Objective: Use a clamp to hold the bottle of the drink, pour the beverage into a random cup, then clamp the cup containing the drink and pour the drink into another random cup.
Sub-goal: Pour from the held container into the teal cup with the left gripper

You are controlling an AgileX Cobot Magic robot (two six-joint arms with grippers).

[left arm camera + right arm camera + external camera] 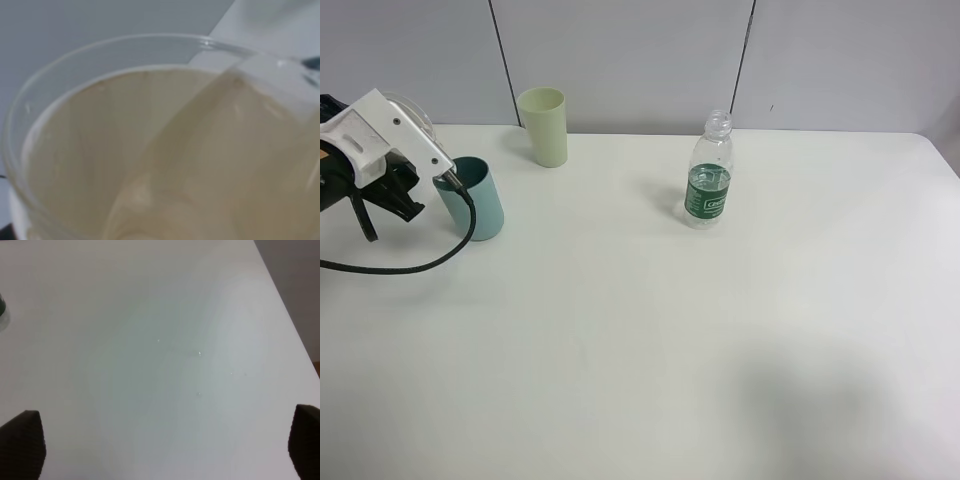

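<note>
The beige inside and clear rim of the cup containing the drink (100, 150) fill the left wrist view. The cup is tipped, and a pale glossy sheet across its inside looks like the beverage (210, 160). My left gripper (408, 150) sits at the far left, tilted over the mouth of the teal tumbler (475, 205). Its white camera housing hides its fingers and most of the cup. The bottle of the drink (708, 180) stands upright and uncapped at mid-table. My right gripper (162, 445) is open over bare table, with nothing between its fingertips (22, 445).
A pale green tumbler (543, 126) stands near the back edge, behind the teal one. A black cable (410, 268) loops from the left arm onto the white table (640, 350). The table's right edge (287, 325) runs close to my right gripper.
</note>
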